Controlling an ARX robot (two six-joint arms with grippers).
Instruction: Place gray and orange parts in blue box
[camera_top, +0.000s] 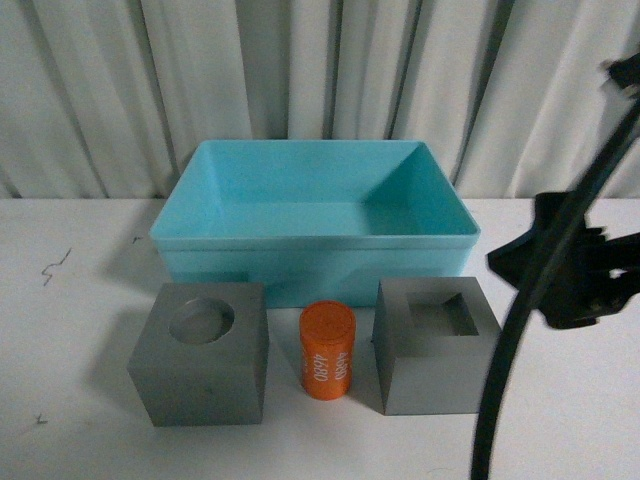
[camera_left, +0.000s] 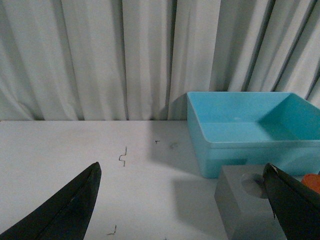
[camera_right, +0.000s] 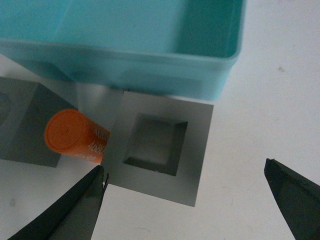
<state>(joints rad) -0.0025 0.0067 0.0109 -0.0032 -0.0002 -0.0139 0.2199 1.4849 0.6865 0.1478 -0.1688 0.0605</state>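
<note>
Gray round-recess cube (camera_top: 200, 355), orange cylinder (camera_top: 327, 352), square-recess cube (camera_top: 435, 345) line bench (camera_top: 80, 400) before blue box (camera_top: 315, 265). Left pincer (camera_left: 182, 210), right pincer (camera_right: 180, 200) gape wide.

- Orange cylinder (camera_top: 328, 352), standing toward the near edge of the worktop (camera_top: 80, 420), about mid-width: white digits on its side, turned sideways, two rows.
- Front view: they look like "4680", though small and soft.
- Right wrist view: same digits, too blurred to read.
- No other readable text.
</note>
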